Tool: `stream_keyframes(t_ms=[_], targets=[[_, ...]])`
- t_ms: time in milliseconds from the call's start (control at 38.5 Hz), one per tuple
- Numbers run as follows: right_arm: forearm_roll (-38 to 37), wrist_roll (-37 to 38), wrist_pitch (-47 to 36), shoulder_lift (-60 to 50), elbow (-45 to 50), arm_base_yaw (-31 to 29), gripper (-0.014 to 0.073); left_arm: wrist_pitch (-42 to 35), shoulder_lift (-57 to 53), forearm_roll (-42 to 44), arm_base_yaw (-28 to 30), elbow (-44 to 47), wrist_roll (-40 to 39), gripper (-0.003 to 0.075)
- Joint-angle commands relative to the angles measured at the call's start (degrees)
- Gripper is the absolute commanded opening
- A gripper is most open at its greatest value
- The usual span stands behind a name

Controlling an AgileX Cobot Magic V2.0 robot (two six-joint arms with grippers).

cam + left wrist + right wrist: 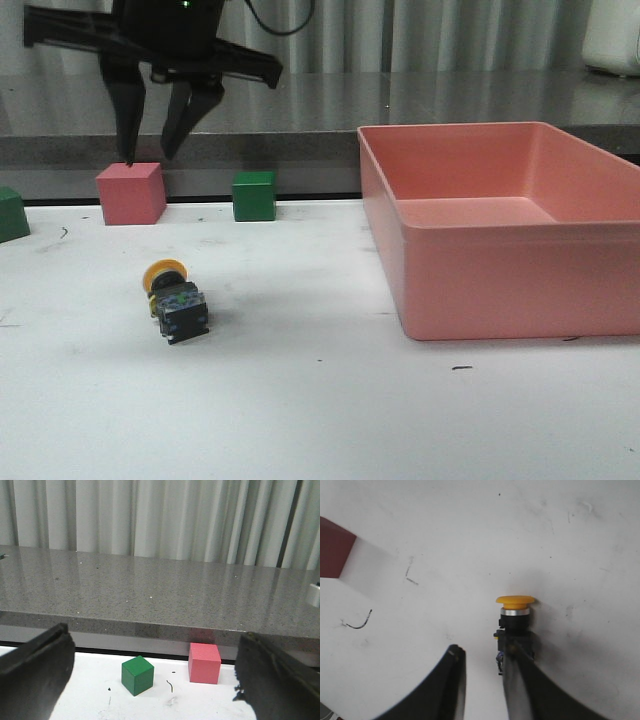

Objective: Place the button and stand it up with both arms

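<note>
The button (172,298) lies on its side on the white table, its yellow cap turned toward the back and its black body toward the front. My right gripper (148,157) hangs high above it, fingers pointing down, open and empty. In the right wrist view the button (516,622) lies below, partly covered by one finger (520,680), and the right gripper (482,652) holds nothing. My left gripper (150,680) is wide open and empty, high over the table. It is out of the front view.
A pink cube (131,192) and a green cube (254,195) stand at the table's back edge, and another green cube (10,213) at the far left. A large pink bin (500,225) fills the right side. The left wrist view shows a green cube (137,674) and a pink cube (204,662).
</note>
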Motion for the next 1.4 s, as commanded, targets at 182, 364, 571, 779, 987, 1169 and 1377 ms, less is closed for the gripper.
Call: stream_keyframes(t_ms=[182,364,571,779,987,1169,1377], targets=[[0.52,-3.18,1.94,-6.89,-1.84,-0.16,-0.0064,-4.83,0.78,-0.08,0.04,-1.96,-0.56,0.0617],[0.52,-6.40,6.21,-9.58,-1.84,-2.30,-0.0063,-4.83,0.78,-0.08,0.04,-1.96,-0.56,0.0617],[0.36,-7.97,7.96,-15.23,0.64,-8.24,-0.0063,-4.83,0.78,-0.08,0.04,-1.96,-0.56,0.0617],[-4.18,-8.66,7.91,-24.70,11.37,-16.12,-0.0063,-4.83,0.78,-0.08,0.04,-1.96,-0.56,0.0617],[-11.24,-8.66,5.51,-36.29,28.73,-24.22,-0.0063,-4.83,0.78,-0.08,0.04,-1.96,-0.56,0.0617],[-11.24,-8.66,-0.42,-46.97,44.38,-31.45,-0.0063,-4.83,0.78,-0.08,0.04,-1.96,-0.56,0.0617],[-11.17,-6.85,-7.84,-58.73,61.65,-37.81,-0.0063,-4.83,0.78,-0.08,0.04,-1.96,-0.56,0.0617]])
